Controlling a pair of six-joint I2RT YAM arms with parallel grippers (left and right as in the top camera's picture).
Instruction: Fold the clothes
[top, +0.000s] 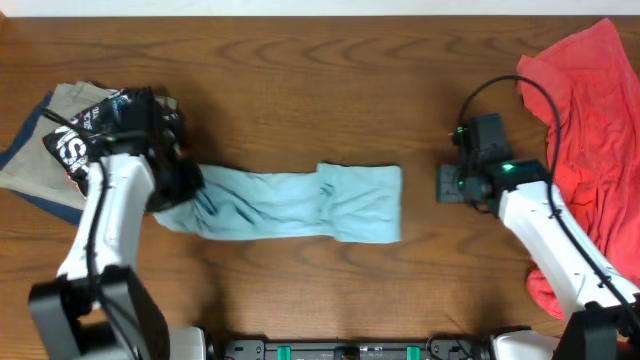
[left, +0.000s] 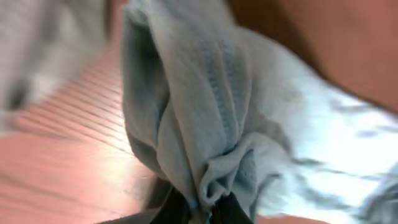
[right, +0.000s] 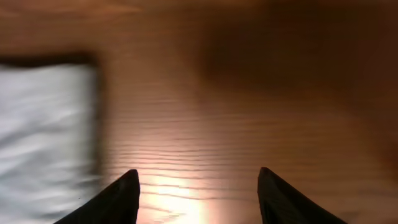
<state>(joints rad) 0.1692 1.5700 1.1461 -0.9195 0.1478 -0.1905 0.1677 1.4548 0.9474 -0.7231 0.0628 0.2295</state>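
Two garments lie out: the blue tee (top: 290, 203), a long strip at centre, and the red shirt (top: 590, 110) at right. Left gripper (left: 202, 214) pinches the tee's bunched end; right gripper (right: 198, 193) gapes empty. The cloth looks soft and limp; corners should hold best.

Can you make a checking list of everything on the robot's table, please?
Surface: brown wooden table.
Job's things: blue shirt folded into a long strip mid-table; red shirt heaped at the right edge.
Clutter: pile of khaki and navy cloths with a black printed bag on top at the far left.
Claws: left claw shut on the blue shirt's end; right claw open, empty, over bare wood.
Cables: black cable loops by the right arm.
Surroundings: nothing seen.
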